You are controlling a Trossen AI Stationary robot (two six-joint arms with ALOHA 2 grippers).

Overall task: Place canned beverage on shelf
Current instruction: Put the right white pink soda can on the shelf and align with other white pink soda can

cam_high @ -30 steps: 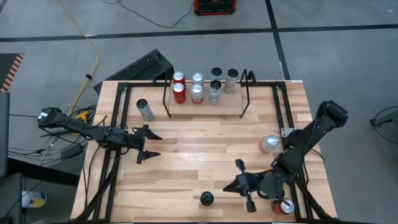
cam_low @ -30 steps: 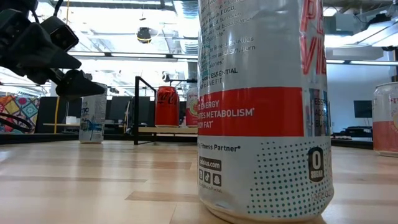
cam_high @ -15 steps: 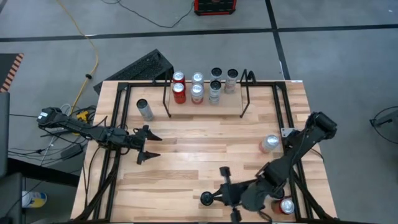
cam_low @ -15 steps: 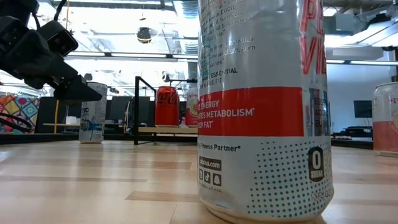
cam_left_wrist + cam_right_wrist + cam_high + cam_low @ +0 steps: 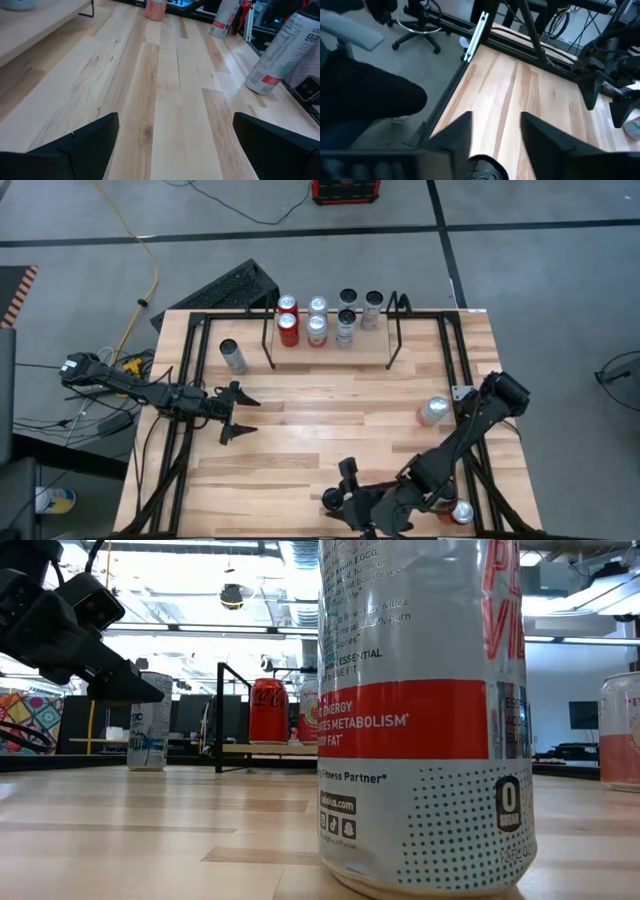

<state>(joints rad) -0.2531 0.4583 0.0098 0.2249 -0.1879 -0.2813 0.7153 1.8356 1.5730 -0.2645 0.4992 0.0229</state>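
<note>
The shelf (image 5: 330, 345) is a low wooden board on black wire legs at the table's far side, with several cans standing on it. A silver can with a red band (image 5: 332, 500) stands upright near the table's near edge and fills the low view (image 5: 420, 710). My right gripper (image 5: 345, 485) is right at this can, open; its two fingers stand either side of the can's dark top (image 5: 482, 171), and I cannot tell whether they touch it. My left gripper (image 5: 240, 412) hangs open over the table's left part, with nothing between its fingers (image 5: 175, 117).
A loose can (image 5: 232, 355) stands left of the shelf. Another can (image 5: 433, 412) stands at the right, and a red-topped one (image 5: 460, 513) at the near right corner. Black rail frames (image 5: 185, 430) run along both table sides. Bare wood lies mid-table.
My right gripper has swept along the near edge toward the table's left, from the near right over to the red-banded can, rolling its wrist as it went. The can has stayed where it was.
</note>
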